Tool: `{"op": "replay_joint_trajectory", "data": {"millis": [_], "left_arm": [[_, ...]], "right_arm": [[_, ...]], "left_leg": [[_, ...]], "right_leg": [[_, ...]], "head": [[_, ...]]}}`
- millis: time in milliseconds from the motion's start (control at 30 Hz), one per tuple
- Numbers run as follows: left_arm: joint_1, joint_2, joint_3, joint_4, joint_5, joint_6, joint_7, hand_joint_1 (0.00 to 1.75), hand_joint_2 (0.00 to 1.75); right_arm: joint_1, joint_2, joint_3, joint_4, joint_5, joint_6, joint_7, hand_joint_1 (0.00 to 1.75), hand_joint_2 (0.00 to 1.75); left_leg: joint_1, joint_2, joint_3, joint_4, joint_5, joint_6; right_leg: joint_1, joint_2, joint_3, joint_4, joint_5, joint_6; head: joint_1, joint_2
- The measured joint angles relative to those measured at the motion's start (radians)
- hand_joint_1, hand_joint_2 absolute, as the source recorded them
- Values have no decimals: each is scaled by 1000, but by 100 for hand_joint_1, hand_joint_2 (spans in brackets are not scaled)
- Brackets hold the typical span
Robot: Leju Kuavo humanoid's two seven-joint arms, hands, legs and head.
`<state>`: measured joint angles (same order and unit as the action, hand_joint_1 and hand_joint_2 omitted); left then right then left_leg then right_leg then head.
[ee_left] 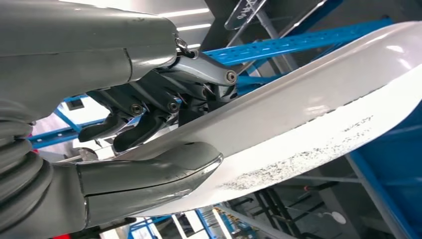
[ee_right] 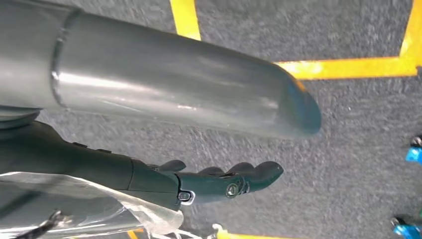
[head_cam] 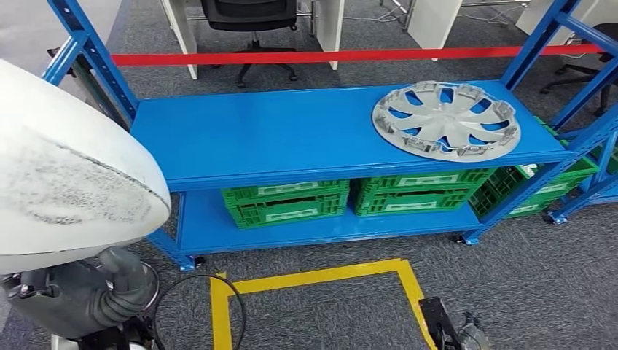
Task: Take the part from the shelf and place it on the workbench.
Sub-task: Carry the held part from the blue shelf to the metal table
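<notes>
A large white curved part (head_cam: 65, 168) with a grey scuffed band fills the left of the head view, held up in front of the blue shelf (head_cam: 277, 138). My left hand (head_cam: 109, 292) grips it from below. In the left wrist view the thumb (ee_left: 149, 174) lies against one face of the white part (ee_left: 318, 114) and the dark fingers (ee_left: 144, 124) press on the other. My right hand (ee_right: 199, 169) hangs over the grey floor with its fingers stretched out and nothing in it; its edge also appears at the bottom of the head view (head_cam: 455, 332).
A silver hubcap (head_cam: 446, 120) lies on the shelf's top board at the right. Green crates (head_cam: 286, 203) stand on the lower board. Yellow floor tape (head_cam: 321, 275) marks a box before the shelf. Red tape (head_cam: 350, 55) and an office chair (head_cam: 248, 14) lie behind.
</notes>
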<state>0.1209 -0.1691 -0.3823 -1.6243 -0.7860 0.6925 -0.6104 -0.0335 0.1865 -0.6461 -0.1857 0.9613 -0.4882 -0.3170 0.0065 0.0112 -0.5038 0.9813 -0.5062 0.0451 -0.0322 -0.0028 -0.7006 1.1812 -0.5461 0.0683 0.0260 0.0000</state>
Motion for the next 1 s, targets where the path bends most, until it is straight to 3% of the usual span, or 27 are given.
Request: {"op": "replay_joint_trajectory", "data": {"millis": [33, 67, 100, 133, 200, 233, 267, 400, 467, 533, 567, 600, 633, 700, 767, 900, 933, 1000], "left_arm": [[0, 1, -1, 0, -2, 0, 2, 175, 175], [1, 1, -2, 0, -4, 0, 5, 175, 175], [1, 2, -2, 0, -6, 0, 7, 175, 175], [2, 2, -3, -1, -9, 0, 11, 175, 175], [2, 4, -6, -1, -12, 0, 17, 175, 175], [2, 5, -8, -1, -12, 0, 20, 175, 175], [2, 6, -10, -1, -13, 0, 23, 175, 175], [-2, 16, -30, -1, 0, 0, 41, 175, 175], [-7, 26, -46, 1, 12, 0, 52, 175, 175], [-13, 36, -61, 6, 28, -2, 63, 175, 175], [-18, 44, -72, 9, 40, -4, 69, 175, 175], [-24, 51, -84, 14, 54, -7, 76, 175, 175], [-31, 59, -97, 18, 66, -9, 83, 175, 175], [-44, 71, -116, 24, 82, -11, 90, 175, 175], [-54, 78, -126, 28, 88, -11, 94, 175, 175], [-63, 86, -137, 31, 93, -11, 96, 175, 175], [-65, 86, -138, 32, 94, -11, 96, 175, 175], [-68, 88, -141, 34, 96, -11, 96, 175, 175]], "right_arm": [[0, 0, 0, 0, -2, 1, 0, 0, 0], [0, 0, -1, 0, -4, 0, -1, 0, 0], [1, 0, -2, 0, -6, -1, -4, 0, 0], [0, 0, -4, 0, -7, -3, -6, 0, 0], [-1, 0, -6, 0, -10, -7, -8, 0, 0], [-3, 0, -7, 0, -11, -9, -7, 0, 0], [-3, 0, -8, 0, -13, -10, -6, 0, 0], [0, 2, -16, 0, -25, -5, 1, 0, 0], [-1, 3, -23, 0, -31, 2, 1, 0, 0], [-1, 4, -29, 0, -40, 9, -2, 0, 0], [-1, 4, -33, 0, -47, 14, -4, 0, 0], [-1, 4, -38, 0, -52, 18, -7, 0, 0], [-1, 4, -43, 0, -56, 22, -9, 0, 0], [-1, 5, -50, 0, -61, 26, -11, 0, 0], [-2, 6, -54, 0, -64, 27, -12, 0, 0], [-3, 8, -57, 0, -65, 27, -12, 0, 0], [-3, 8, -58, 0, -65, 27, -12, 0, 0], [-3, 8, -58, 0, -66, 27, -13, 0, 0]], "left_leg": [[-2, 1, -10, 1, 7, 2], [-4, 2, -20, 3, 14, 2], [-6, 2, -28, 5, 19, 1], [-7, 2, -34, 8, 22, -1], [-9, 2, -43, 16, 25, -6], [-11, 2, -48, 22, 27, -11], [-13, 3, -52, 27, 28, -16], [-11, 2, -67, 44, 24, -39], [-8, -1, -99, 124, -34, -49], [-4, -2, -151, 256, -102, -58], [-3, -3, -165, 298, -115, -59], [-3, -3, -162, 304, -107, -59], [-3, -3, -142, 271, -82, -56], [-4, -4, -70, 138, -19, -44], [-9, -6, -26, 45, 6, -33], [-8, -5, -29, 16, 13, -15], [-6, -4, -29, 10, 18, -9], [-5, -2, -33, 6, 24, -1]], "right_leg": [[1, 0, -18, 62, -32, 1], [1, 0, -20, 96, -46, 1], [1, 0, -5, 96, -43, 0], [2, 0, 32, 52, -23, -2], [4, -1, 132, -91, 17, -7], [5, -1, 169, -149, 27, -11], [6, -1, 186, -178, 27, -14], [6, -1, 180, -185, 36, -37], [4, -2, 174, -188, 44, -50], [6, -2, 165, -187, 49, -55], [7, -2, 161, -186, 51, -56], [8, -2, 158, -185, 52, -56], [9, -2, 157, -184, 54, -55], [11, 0, 157, -184, 56, -52], [14, 1, 151, -182, 60, -45], [13, -1, 132, -175, 60, -23], [13, 0, 121, -152, 42, -19], [12, 1, 71, -44, -20, -13]], "head": [[0, 0], [0, 0], [0, 0], [0, 0], [1, 0], [0, 0], [0, 0], [-1, 0], [-5, 0], [-8, 0], [-8, 0], [-9, 0], [-8, 0], [-8, 0], [-8, 0], [-7, 0], [-6, 0], [-4, 0]]}}
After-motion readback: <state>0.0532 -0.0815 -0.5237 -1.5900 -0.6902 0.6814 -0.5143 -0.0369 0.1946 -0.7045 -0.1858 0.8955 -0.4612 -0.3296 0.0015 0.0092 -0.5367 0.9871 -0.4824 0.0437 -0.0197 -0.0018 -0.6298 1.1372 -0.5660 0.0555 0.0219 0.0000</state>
